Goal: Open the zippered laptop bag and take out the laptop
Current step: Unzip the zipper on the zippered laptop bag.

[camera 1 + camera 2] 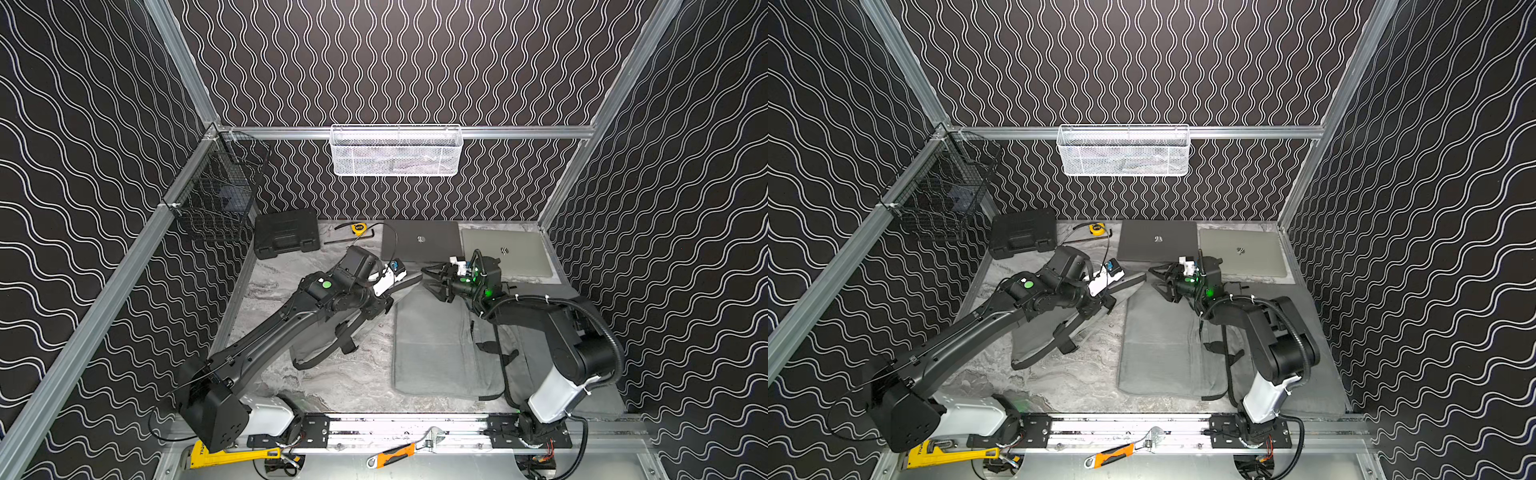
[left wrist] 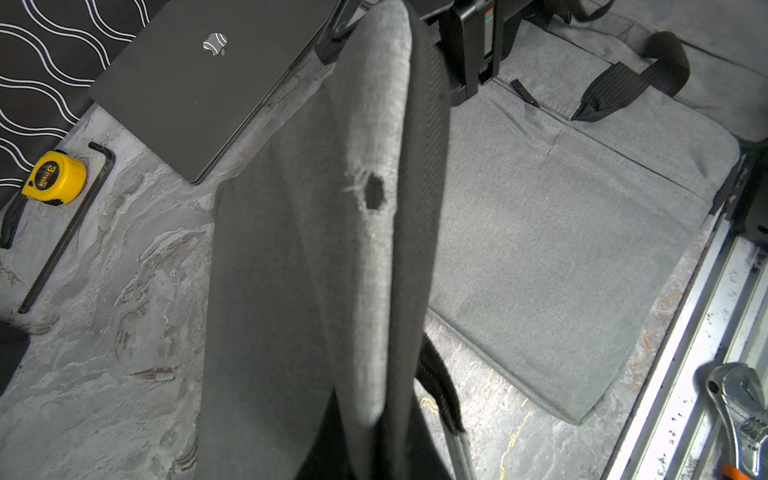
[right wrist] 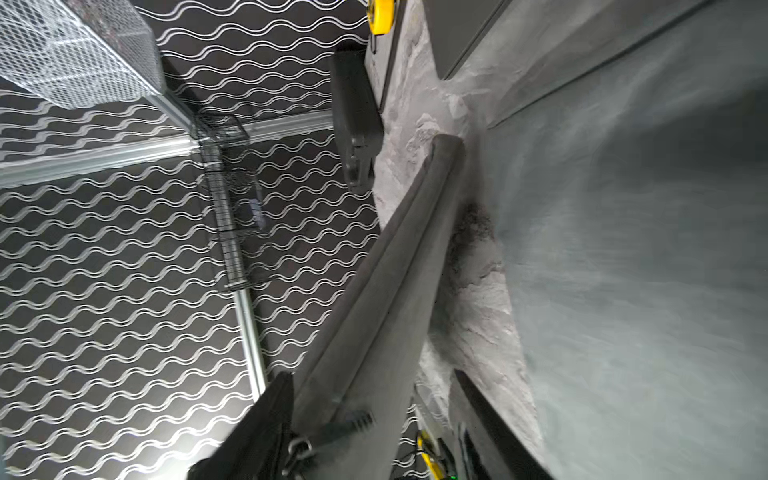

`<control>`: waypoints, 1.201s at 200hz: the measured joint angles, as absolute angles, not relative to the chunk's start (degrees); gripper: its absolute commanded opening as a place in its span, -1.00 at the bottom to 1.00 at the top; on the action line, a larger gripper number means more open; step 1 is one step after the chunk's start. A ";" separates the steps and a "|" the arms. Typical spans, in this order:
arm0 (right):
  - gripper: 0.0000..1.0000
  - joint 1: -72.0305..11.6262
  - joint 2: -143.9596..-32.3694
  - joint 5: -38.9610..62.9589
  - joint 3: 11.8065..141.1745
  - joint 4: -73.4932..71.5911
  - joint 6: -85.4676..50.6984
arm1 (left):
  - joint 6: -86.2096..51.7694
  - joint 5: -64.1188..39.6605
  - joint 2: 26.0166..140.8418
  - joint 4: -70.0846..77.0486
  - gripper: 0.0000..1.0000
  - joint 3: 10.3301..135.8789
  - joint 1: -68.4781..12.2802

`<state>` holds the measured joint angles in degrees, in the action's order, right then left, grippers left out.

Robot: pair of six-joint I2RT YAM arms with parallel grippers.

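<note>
The marbled worktop [image 1: 340, 386] carries several grey bags. The laptop bag [image 1: 311, 345] is tilted up off it, and the left gripper [image 1: 384, 305] is clamped shut on the bag's upper edge. From there the bag slopes down under the left arm toward the arm's base, with its raised corner reaching past the left gripper toward the right one. The left wrist view shows a small frayed hole [image 2: 374, 191] in the fabric.

The right gripper [image 1: 434, 284] faces that raised corner with its jaws apart. In the right wrist view the bag's end and its zipper pull [image 3: 297, 449] lie between the fingers [image 3: 257, 432], with worktop showing on one side. No laptop shows in the bag.

A second grey bag [image 1: 432, 353] lies flat below the right gripper. Behind both grippers lie a closed dark laptop [image 1: 419, 245] and a silver laptop [image 1: 511, 253]. A black case [image 1: 286, 239] and a yellow tape measure [image 1: 358, 227] sit beyond the left gripper.
</note>
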<state>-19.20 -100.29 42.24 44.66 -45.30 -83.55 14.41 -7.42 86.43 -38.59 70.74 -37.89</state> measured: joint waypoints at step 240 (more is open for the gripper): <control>-1.00 -22.35 -103.31 31.53 41.93 -62.94 -94.56 | 11.33 -10.68 87.35 -32.58 -1.00 66.67 -37.82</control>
<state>-22.35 -103.31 31.53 41.93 -62.94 -94.56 11.33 -10.68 87.35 -32.58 66.67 -37.82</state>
